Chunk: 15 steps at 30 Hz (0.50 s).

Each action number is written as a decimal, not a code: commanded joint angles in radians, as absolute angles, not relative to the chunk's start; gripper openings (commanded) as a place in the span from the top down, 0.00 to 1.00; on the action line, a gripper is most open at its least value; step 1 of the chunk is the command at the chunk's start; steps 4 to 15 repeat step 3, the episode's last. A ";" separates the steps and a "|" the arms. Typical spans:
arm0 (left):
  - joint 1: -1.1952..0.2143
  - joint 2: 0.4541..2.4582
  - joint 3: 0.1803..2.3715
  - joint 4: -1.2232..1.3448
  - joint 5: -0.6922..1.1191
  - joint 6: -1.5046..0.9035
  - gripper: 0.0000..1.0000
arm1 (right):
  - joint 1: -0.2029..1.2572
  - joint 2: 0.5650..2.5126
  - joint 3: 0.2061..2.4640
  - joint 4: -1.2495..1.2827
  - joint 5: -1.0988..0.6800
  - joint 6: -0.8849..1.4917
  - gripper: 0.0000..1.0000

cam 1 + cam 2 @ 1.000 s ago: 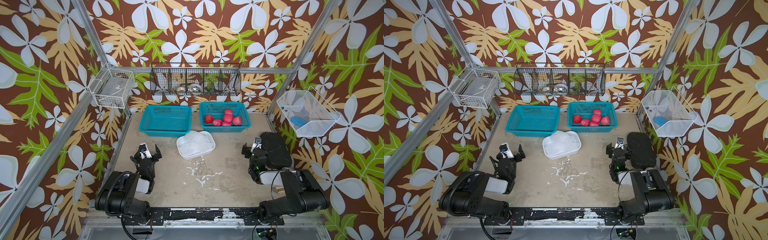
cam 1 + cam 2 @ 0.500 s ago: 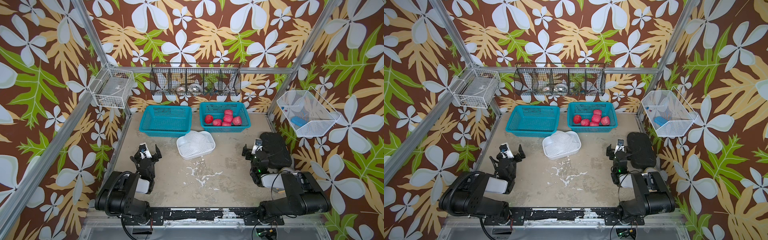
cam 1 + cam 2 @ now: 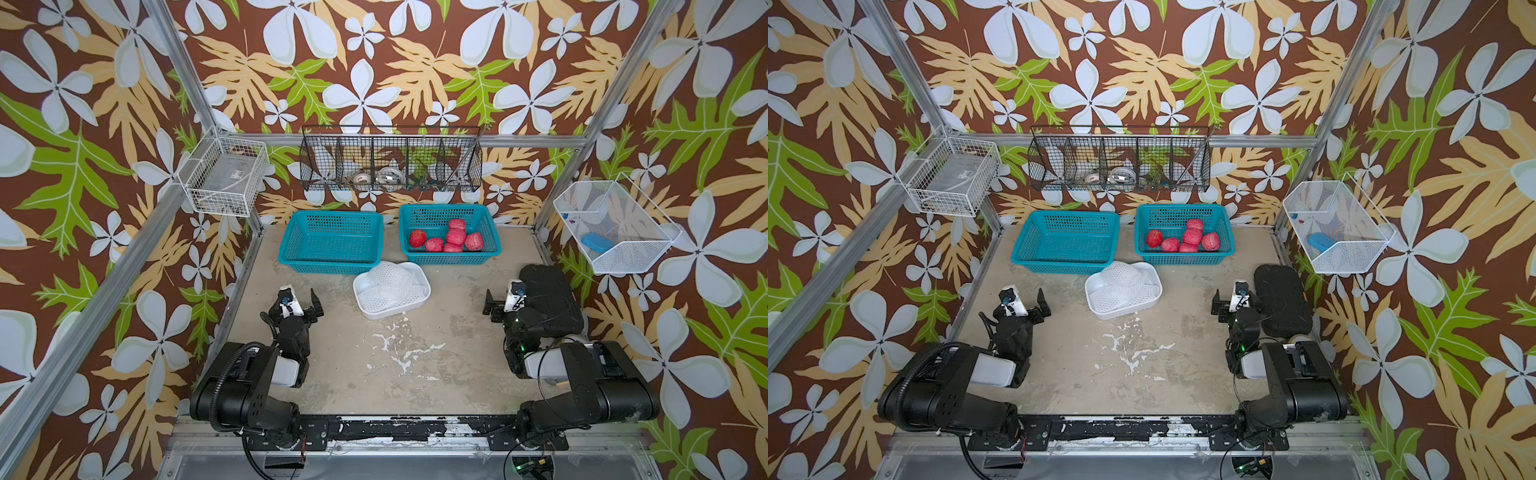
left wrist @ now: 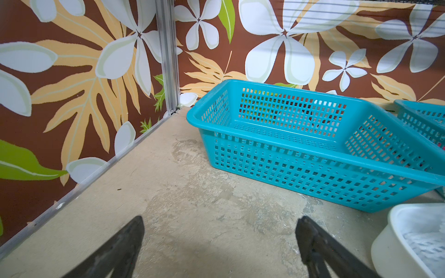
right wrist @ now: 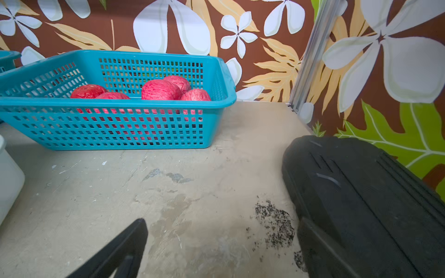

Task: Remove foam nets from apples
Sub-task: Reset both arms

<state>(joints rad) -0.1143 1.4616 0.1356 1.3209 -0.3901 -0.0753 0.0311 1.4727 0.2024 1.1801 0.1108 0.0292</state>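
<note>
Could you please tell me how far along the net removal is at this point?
Done: the apples in one teal basket all look bare and red, and the foam nets lie piled in the white tub.
In hand: nothing; the left gripper and right gripper are open and empty.
Left: apparently nothing; no netted apple is visible, and the other teal basket is empty.

Our left claw (image 3: 299, 301) sits mid-left of the frame, our right claw (image 3: 503, 301) mid-right, both gaping wide and empty.
</note>
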 commanded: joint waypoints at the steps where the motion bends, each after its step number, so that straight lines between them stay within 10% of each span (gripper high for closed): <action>1: -0.110 1.463 0.140 1.339 -0.389 -0.078 0.00 | 0.031 1.470 0.202 1.196 0.097 0.042 0.00; 15: -0.111 1.460 0.137 1.344 -0.388 -0.078 0.00 | 0.031 1.470 0.201 1.195 0.098 0.042 0.00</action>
